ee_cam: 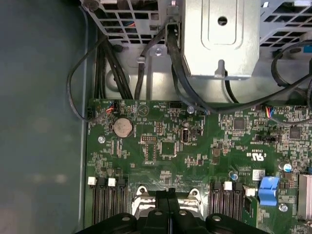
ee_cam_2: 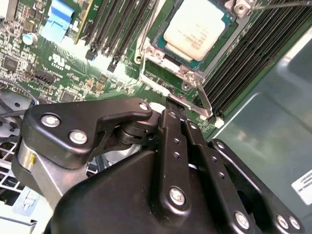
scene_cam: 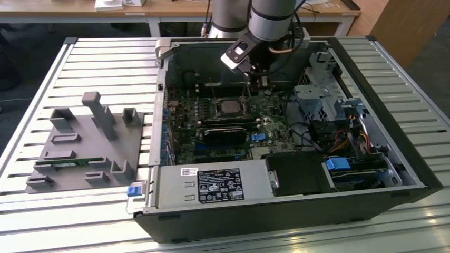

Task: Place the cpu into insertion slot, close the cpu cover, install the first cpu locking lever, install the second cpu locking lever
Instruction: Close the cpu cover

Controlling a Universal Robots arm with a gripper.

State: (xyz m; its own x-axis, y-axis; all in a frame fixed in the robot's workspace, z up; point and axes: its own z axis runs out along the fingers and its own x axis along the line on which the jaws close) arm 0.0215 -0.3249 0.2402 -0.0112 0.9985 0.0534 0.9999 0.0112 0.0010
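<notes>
Touching a cpu locking lever (ee_cam_2: 155, 87) at its tips, the closed, empty gripper (ee_cam_2: 176, 109) seems mid-latching; hooking needs firm downward pressure.

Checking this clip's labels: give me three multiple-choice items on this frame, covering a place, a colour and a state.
1. Where does the cpu lie?
A on the table outside the case
B in the insertion slot
C on the drive cage

2. What colour is the plastic connector on the circuit board?
A red
B yellow
C blue

3. How does the cpu cover stand?
A down flat around the chip
B raised upright
C taken off the board

Answers:
1. B, since the second wrist view shows the chip seated in its socket.
2. C, since it is blue in the first wrist view.
3. A, since its frame lies along the chip's edges.
</notes>
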